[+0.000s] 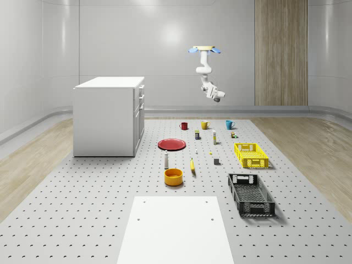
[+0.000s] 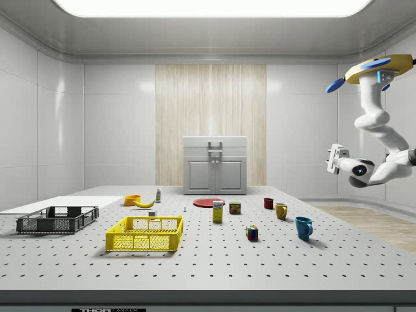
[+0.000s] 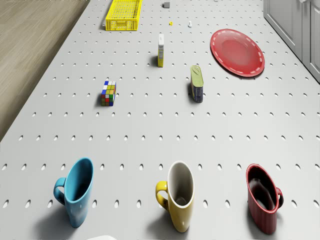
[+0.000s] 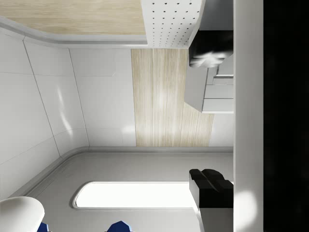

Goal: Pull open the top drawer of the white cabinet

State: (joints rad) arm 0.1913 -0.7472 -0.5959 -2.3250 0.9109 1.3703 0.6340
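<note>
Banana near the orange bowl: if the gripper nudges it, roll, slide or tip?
The banana lies flat on the perforated table, so tipping looks unlikely. Its curved shape would probably make it pivot or rock rather than roll straight. It looks small and light, so a nudge may send it skidding toward the orange bowl beside it.

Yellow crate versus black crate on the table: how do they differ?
Colour: the yellow crate is bright yellow, the black crate is black. Shape: in the whole-scene view the black crate looks longer, the yellow crate more compact. Place: the yellow crate lies nearer the row of mugs, the black crate nearer the white board. Both are open-topped lattice crates, upright.
</note>
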